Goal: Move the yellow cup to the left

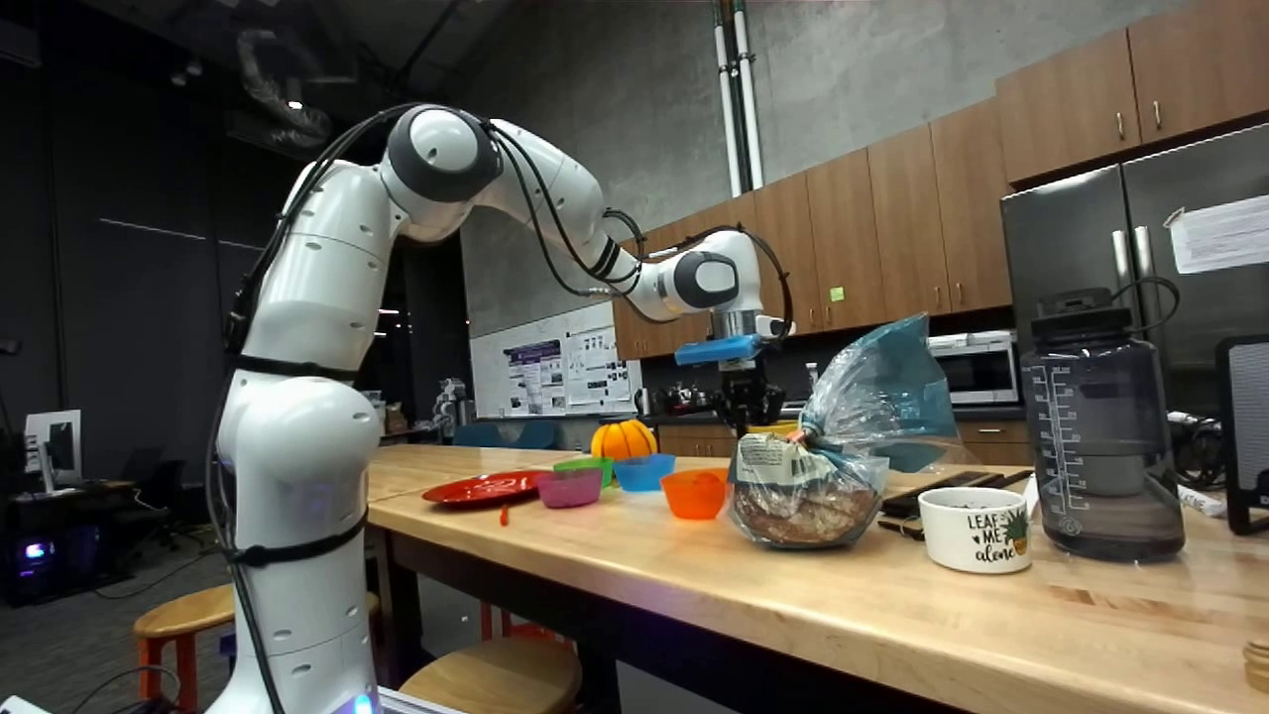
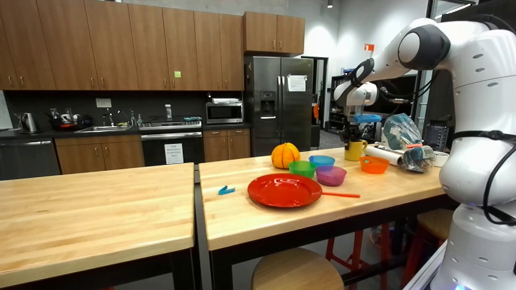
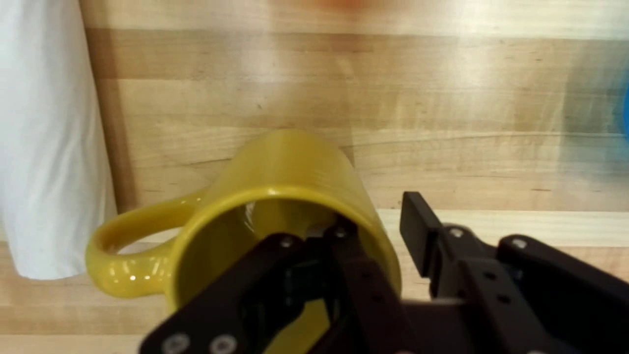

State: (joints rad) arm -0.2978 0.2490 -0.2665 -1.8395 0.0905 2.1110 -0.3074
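Note:
The yellow cup is a glossy mug with a handle and stands upright on the wooden table. It fills the middle of the wrist view, handle to the left, and shows in an exterior view. In an exterior view only a sliver of yellow shows behind the bread bag. My gripper is open over its rim, also seen in both exterior views. One finger is inside the mug, close to the wall; its tip is partly hidden. The other finger is outside, with a gap to the wall.
A white roll lies beside the handle. An orange cup, blue bowl, purple bowl, green bowl, pumpkin and red plate stand nearby. A bagged loaf and white printed mug are also there.

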